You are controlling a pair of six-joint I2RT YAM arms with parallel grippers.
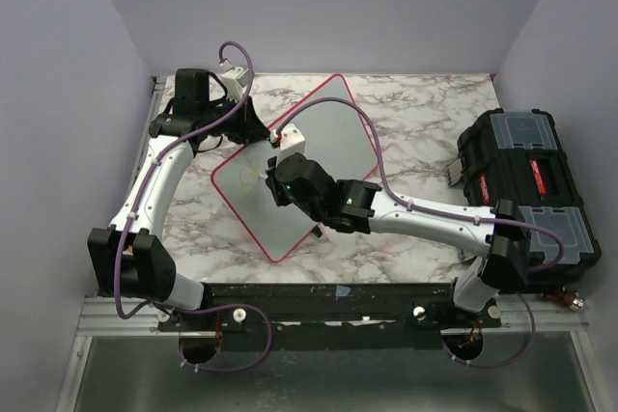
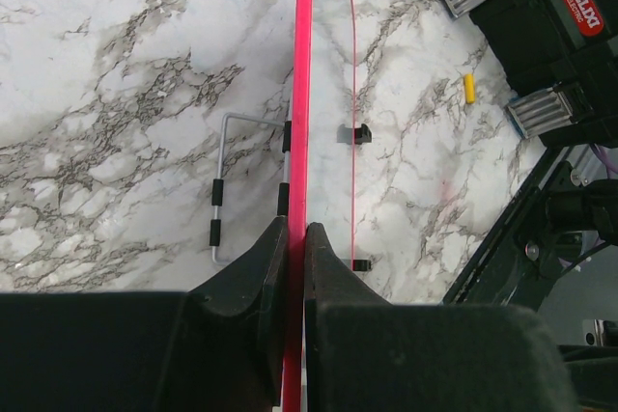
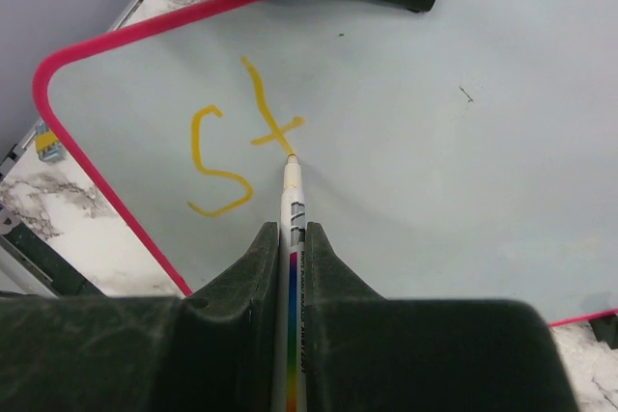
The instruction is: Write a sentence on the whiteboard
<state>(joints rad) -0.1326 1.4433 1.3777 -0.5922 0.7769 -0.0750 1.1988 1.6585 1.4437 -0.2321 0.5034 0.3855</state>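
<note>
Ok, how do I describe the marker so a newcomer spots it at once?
Find the red-rimmed whiteboard on the marble table. The right gripper over it pinches the marker: a slim white pen with a rainbow stripe, its yellow tip on the board beside the yellow letters.

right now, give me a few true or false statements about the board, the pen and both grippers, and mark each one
1. The right gripper holds a marker with its tip on the whiteboard. True.
2. The writing on the board is blue. False: the sentence is yellow-orange.
3. The left gripper is closed on the whiteboard's red rim. True.
4. Two full lines are already written. False: only two letters show, an "S" and what looks like a "t".
5. The black toolbox sits at the left edge of the table. False: the toolbox is on the right side, beside the right arm.
</note>
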